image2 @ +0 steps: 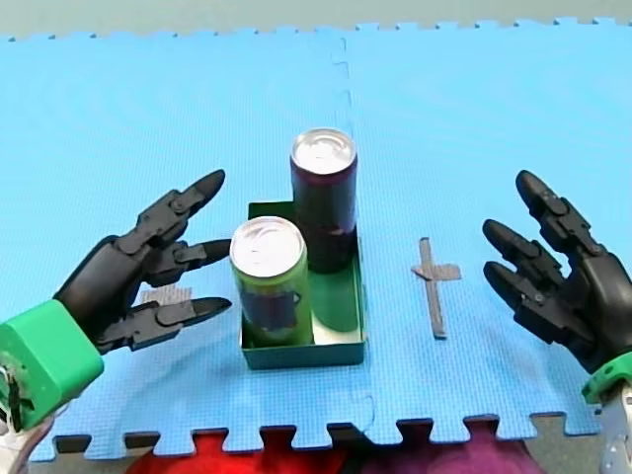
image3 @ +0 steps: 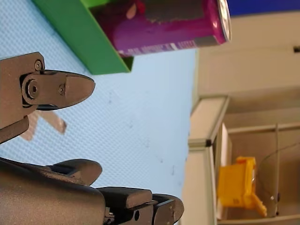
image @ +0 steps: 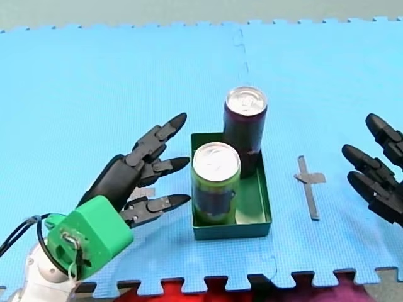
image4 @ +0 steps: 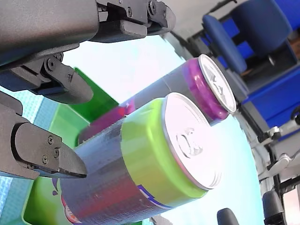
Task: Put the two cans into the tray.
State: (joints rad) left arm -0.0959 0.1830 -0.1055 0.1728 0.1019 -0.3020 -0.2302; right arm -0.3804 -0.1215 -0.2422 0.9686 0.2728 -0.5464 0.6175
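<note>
A green tray [image: 230, 230] sits in the middle of the blue mat with both cans upright inside it. The green can [image: 216, 185] stands at the tray's near end and the purple can [image: 245, 126] at its far end, just behind it. My left hand [image: 184, 160] hovers just left of the tray, fingertips pointing at the green can, a small gap away, holding nothing. My right hand [image: 356, 151] is further off at the right edge, also holding nothing. In the second wrist view the green can [image4: 140, 173] and purple can [image4: 197, 89] are close beside dark fingers [image4: 44, 154].
A grey tape cross [image: 308, 185] lies on the mat between the tray and my right hand. A small tape patch [image2: 163, 294] lies under my left hand. The mat's jigsaw front edge [image: 252, 282] runs close below the tray. The mat stretches far behind the cans.
</note>
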